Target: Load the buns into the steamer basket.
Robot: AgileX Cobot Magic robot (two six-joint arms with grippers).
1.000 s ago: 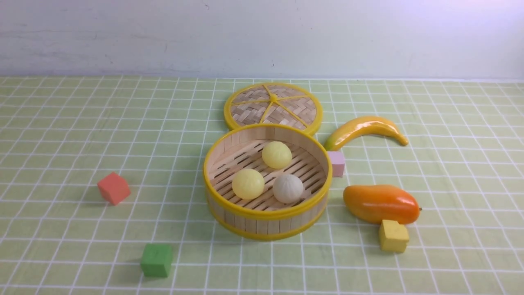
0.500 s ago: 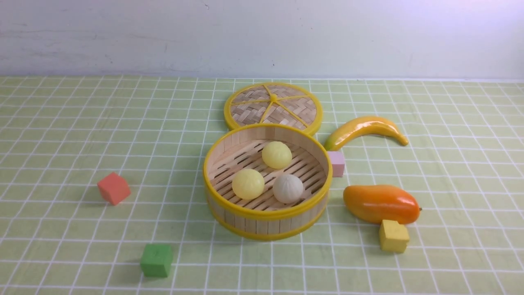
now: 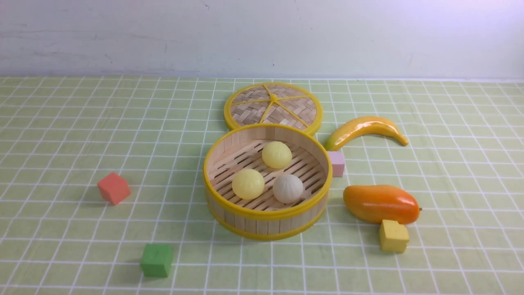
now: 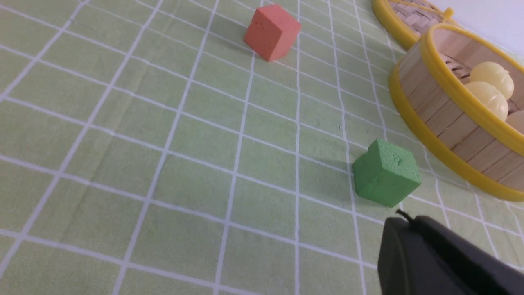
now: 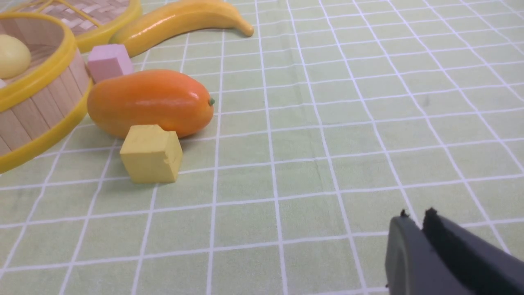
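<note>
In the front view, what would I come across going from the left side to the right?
Red cube, green cube, bamboo steamer basket with the buns inside, pink cube, yellow cube

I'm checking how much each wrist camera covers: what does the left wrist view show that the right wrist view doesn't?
Only the left wrist view: the red cube, the green cube and the left gripper.

Only the right wrist view: the banana, mango, pink cube, yellow cube and right gripper.

Both: parts of the steamer basket, woven lid and tablecloth.
</note>
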